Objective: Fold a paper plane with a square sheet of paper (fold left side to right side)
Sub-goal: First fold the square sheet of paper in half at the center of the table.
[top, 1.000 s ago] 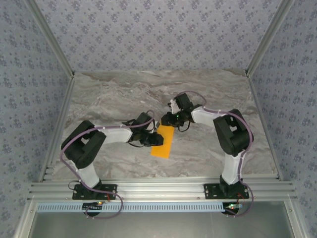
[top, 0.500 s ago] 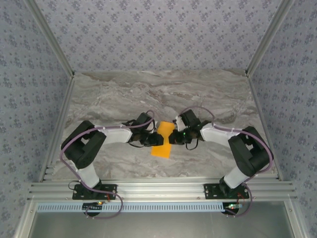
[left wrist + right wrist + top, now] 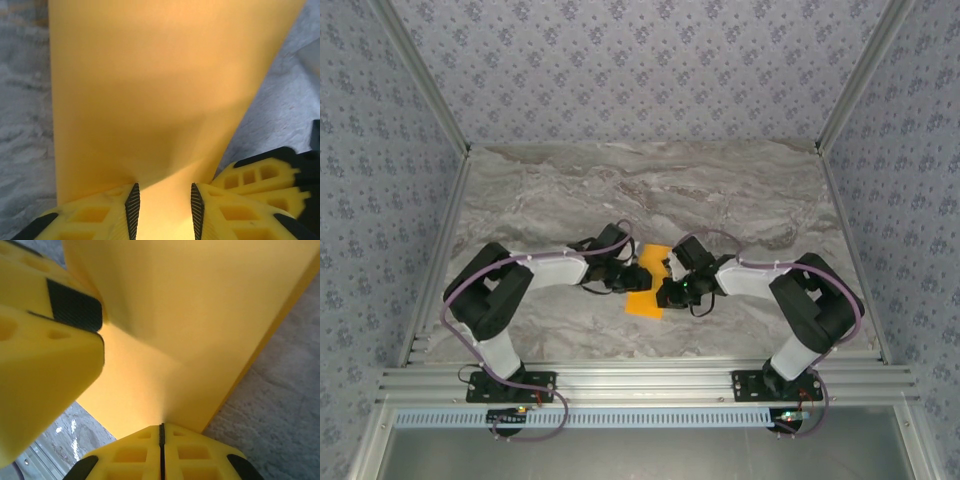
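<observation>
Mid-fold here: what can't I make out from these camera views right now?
Top external: the square sheet of paper is partly covered by the left gripper and right gripper; any crease is too small to see.
Left wrist: the frame's top edge cuts off the sheet's far end.
Right wrist: a finger of the left gripper hides the sheet's left part.

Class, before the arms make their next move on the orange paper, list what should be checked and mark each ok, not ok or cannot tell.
1. Right tool shut on the square sheet of paper: ok.
2. Left tool gripping the sheet: not ok, jaws apart, paper lying between.
3. Sheet untorn: ok where visible.
4. Edges aligned: cannot tell.
5. Tools apart from each other: cannot tell, very close.
</observation>
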